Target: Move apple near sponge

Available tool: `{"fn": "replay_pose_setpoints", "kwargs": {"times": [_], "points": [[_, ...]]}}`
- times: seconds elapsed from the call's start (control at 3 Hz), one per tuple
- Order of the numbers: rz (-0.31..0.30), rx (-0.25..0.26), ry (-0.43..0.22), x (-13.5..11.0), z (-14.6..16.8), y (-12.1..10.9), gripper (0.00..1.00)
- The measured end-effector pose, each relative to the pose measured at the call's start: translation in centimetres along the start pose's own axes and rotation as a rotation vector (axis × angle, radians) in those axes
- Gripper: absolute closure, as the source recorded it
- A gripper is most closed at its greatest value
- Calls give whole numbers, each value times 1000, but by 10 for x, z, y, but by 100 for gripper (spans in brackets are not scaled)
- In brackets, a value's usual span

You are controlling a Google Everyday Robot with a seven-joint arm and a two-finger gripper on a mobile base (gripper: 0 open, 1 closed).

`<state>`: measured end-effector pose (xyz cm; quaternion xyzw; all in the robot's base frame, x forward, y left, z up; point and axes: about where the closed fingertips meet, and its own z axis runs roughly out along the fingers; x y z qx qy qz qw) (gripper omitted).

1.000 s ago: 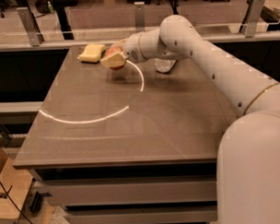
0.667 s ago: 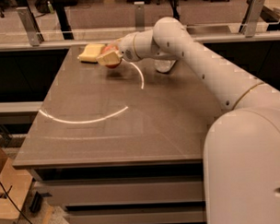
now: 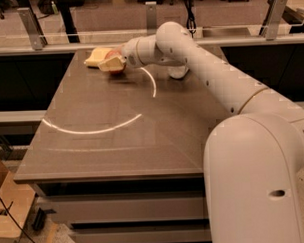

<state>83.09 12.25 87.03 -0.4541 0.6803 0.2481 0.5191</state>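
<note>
Across the right side: white robot arm [image 3: 215, 76], which reached to the counter's far left. Brown counter [image 3: 103, 145], marked by curved light reflections. Gripper [image 3: 112, 63], at the counter's far edge, fingers opening around the apple. Pale yellow sponge [image 3: 95, 57], lying just left of the gripper. Red apple [image 3: 114, 55], just beside the sponge.

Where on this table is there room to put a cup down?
The near half of the table is bare, front edge to mid-table. The far left corner is crowded: the gripper is releasing the apple beside the sponge, and the arm crosses the far right.
</note>
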Motion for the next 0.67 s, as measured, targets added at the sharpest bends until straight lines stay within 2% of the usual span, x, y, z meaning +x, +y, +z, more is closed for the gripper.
{"fn": "replay_pose_setpoints", "kwargs": {"times": [0.33, 0.67], "points": [[2, 5, 6, 2, 2, -1, 0], [2, 5, 6, 2, 2, 0, 0]]}}
